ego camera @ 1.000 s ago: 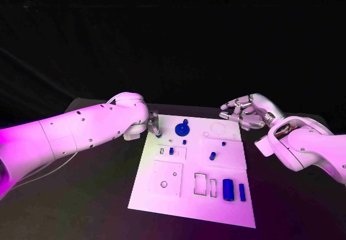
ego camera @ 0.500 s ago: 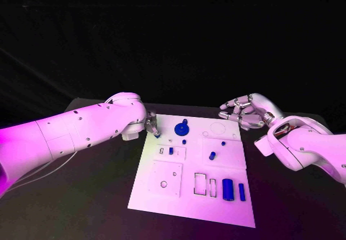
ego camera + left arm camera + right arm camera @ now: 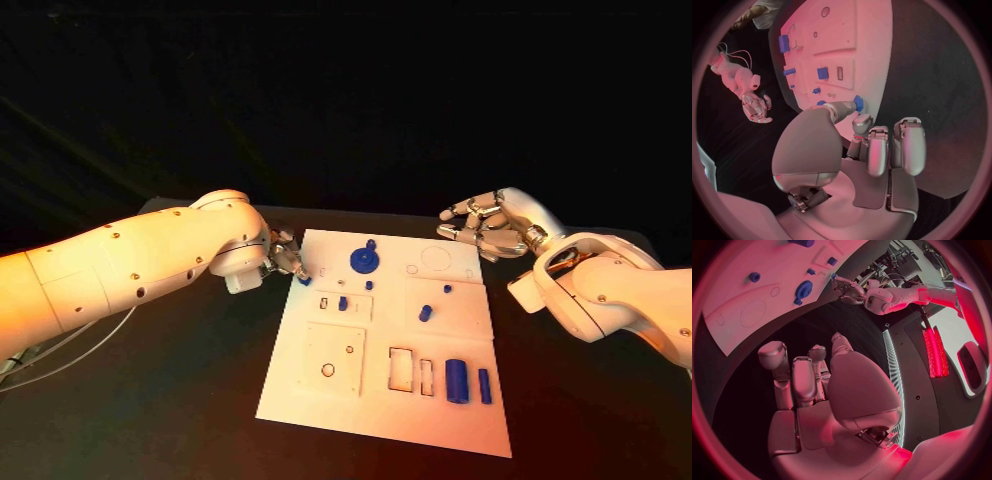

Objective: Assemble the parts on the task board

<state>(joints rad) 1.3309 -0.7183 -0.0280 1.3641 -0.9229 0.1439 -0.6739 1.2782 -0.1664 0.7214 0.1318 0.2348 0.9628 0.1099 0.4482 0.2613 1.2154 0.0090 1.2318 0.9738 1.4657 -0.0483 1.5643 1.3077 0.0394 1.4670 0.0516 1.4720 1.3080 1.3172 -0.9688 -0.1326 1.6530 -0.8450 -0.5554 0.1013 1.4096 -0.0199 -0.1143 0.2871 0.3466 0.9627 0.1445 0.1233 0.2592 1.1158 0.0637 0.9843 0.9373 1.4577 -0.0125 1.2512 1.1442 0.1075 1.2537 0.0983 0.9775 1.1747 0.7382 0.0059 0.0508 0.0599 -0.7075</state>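
Board (image 3: 378, 390) of white plate lies lengthwise in the middle of the black worktop (image 3: 173, 400), its long axis running away from the robot. The left hand (image 3: 283, 253) sits at the board's far left edge, pinching a small blue part (image 3: 858, 102) between thumb and a fingertip, the other fingers curled in beside it; the part hangs right at the board's rim, touching or just above it, I cannot tell which. Just inward from it on the board are a round blue piece (image 3: 365, 260) and small slots (image 3: 333, 302). The right hand (image 3: 488, 226) hovers off the far right corner, clear of the plate, fingers loosely curled and grasping nothing. A long blue bar (image 3: 456, 379) lies near the board's near right end. By my judgement the left hand is far nearer the seats, which lie inward from it across the board
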